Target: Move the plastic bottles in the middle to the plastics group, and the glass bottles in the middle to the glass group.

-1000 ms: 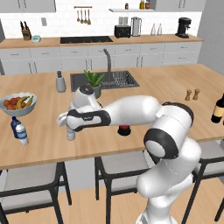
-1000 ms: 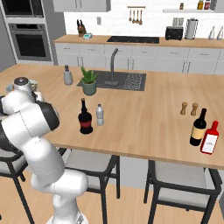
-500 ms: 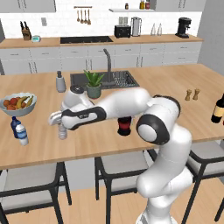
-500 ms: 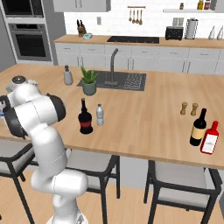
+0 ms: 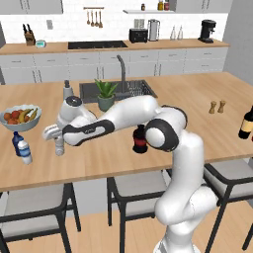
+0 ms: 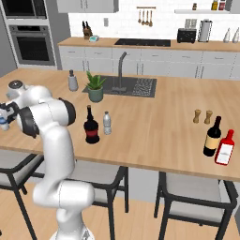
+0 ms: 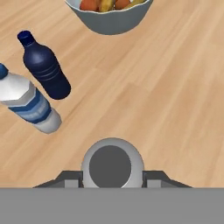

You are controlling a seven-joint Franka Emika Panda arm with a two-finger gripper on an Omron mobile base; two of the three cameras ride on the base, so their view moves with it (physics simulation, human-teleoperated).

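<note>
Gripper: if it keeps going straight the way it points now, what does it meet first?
The gripper points down, shut on a plastic bottle. Straight on, that bottle's base would likely meet the bare counter, short of the dark blue bottle; height is unclear.

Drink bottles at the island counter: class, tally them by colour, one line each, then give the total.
Clear greyish bottles: 2, held bottle and standing bottle
Dark blue bottle: 1
Pale bottle with blue label: 1
Black bottle with red label: 1
Brown wine bottle: 1
Red bottle: 1
Total: 7
</note>
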